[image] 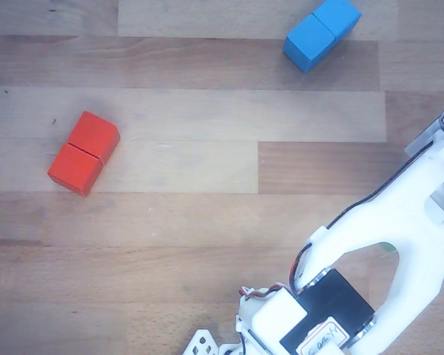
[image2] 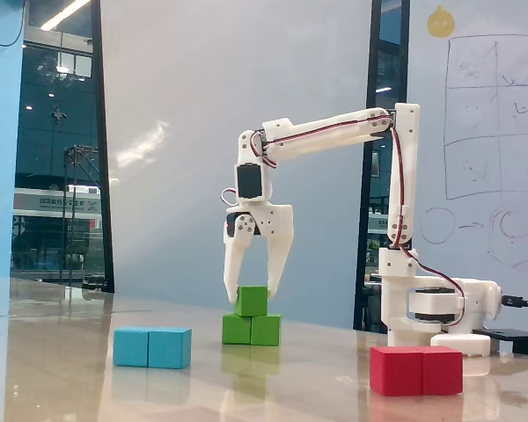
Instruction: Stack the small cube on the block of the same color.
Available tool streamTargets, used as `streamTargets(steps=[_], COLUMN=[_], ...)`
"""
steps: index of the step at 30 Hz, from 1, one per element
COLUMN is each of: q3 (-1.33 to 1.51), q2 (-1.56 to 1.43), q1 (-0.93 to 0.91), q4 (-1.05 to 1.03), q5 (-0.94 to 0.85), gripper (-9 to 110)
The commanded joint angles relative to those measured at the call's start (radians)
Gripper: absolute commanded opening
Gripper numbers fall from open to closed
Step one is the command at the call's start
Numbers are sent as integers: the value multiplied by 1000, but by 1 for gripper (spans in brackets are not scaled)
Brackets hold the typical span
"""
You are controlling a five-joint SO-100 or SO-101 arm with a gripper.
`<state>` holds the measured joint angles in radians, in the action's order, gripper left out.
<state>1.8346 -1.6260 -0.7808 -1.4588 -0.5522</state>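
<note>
Looks like an office or lab meeting rm. Whiteboard point(image2: 493, 167) w/ hand-drawn diagrams fills the wall at right in the fixed view; tall glass panes point(image2: 57, 149) at left show ceiling strip lights & more interior beyond. Small white robot arm point(image2: 334, 132) sits on a wood-plank tabletop point(image: 207, 222) w/ coloured blocks.
</note>
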Motion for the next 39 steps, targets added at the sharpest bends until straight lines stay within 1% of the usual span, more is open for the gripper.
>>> streamTargets(steps=[1,7,13,19,28,30,33,39], q3=[-78,-78,-78,-78,-77,-63,9,275], q2=[-12,-15,-31,-31,-37,-69,-135,-301], q1=[-12,-8,37,184,491,557,655,758], q4=[-26,-29,-23,-20,-12,-11,34,272], q5=[-9,-14,-11,0,6,40,147,373], gripper=[27,31,32,32,32,32,32,32])
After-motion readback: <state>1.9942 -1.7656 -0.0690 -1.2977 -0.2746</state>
